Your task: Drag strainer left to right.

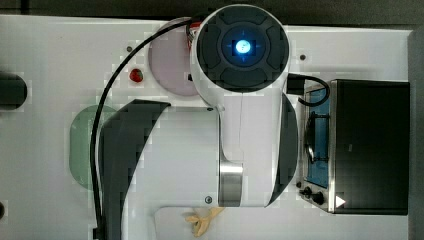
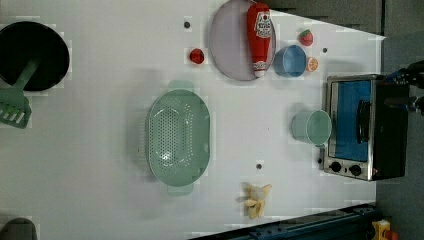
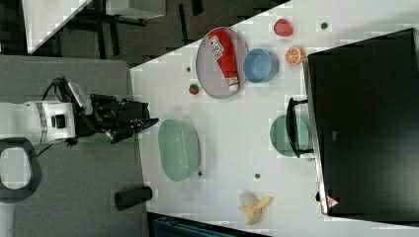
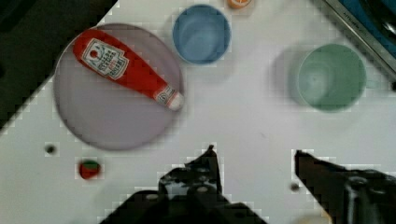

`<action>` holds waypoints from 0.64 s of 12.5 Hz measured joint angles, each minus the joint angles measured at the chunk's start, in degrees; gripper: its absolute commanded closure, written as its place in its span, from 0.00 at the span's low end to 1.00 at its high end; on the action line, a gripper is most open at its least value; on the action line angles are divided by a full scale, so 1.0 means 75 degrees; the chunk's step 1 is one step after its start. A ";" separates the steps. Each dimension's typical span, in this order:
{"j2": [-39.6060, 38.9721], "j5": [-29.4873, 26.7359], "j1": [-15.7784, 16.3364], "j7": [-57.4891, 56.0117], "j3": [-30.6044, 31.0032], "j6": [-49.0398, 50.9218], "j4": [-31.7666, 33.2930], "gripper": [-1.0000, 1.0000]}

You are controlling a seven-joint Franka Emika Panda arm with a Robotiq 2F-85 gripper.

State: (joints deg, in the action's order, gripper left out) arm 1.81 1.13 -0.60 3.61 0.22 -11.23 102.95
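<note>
The pale mint-green strainer [image 2: 178, 137] is seen standing upright on the white table [image 2: 100, 150], open side up, near the middle of the left view, well apart from everything else. In the right view the strainer [image 3: 179, 149] is found close to the table's left edge. In the top view only a slice of the strainer [image 1: 82, 145] is seen, at the top view's left, beside the arm.

The gripper [image 3: 148, 121] is held high above the table, well away from the strainer, not touching it. In the wrist view the gripper [image 4: 254, 161] is seen with its two fingers spread apart and bare table between them; nothing is pinched.

A ketchup bottle [image 2: 260, 37] is laid flat on a grey plate [image 2: 227, 45] at the far side in the left view. A blue bowl [image 2: 290, 61] is set just to the right of the plate, with an orange half [image 2: 312, 64] just beside it. A small red fruit [image 2: 197, 56] is noted left of the plate. A green cup [image 2: 311, 127] is placed just beside a toaster oven [image 2: 362, 127] at the left view's right. A banana [image 2: 256, 199] is laid near the left view's lower edge. A black pan [image 2: 31, 55] and a green spatula [image 2: 15, 102] are noted at the left view's far left.
</note>
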 measured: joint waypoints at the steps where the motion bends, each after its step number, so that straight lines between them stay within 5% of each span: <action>1: 0.0656 0.0005 0.0043 0.0044 -0.0110 0.0532 0.0753 0.21; 3: 0.2150 -0.0055 -0.0074 0.0070 -0.0238 0.1087 0.1850 0.00; 8: 0.3631 -0.0606 -0.0180 0.0675 0.0432 0.0952 0.1537 0.00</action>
State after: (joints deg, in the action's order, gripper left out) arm 29.04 -3.42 -1.95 8.67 3.46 -4.08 114.48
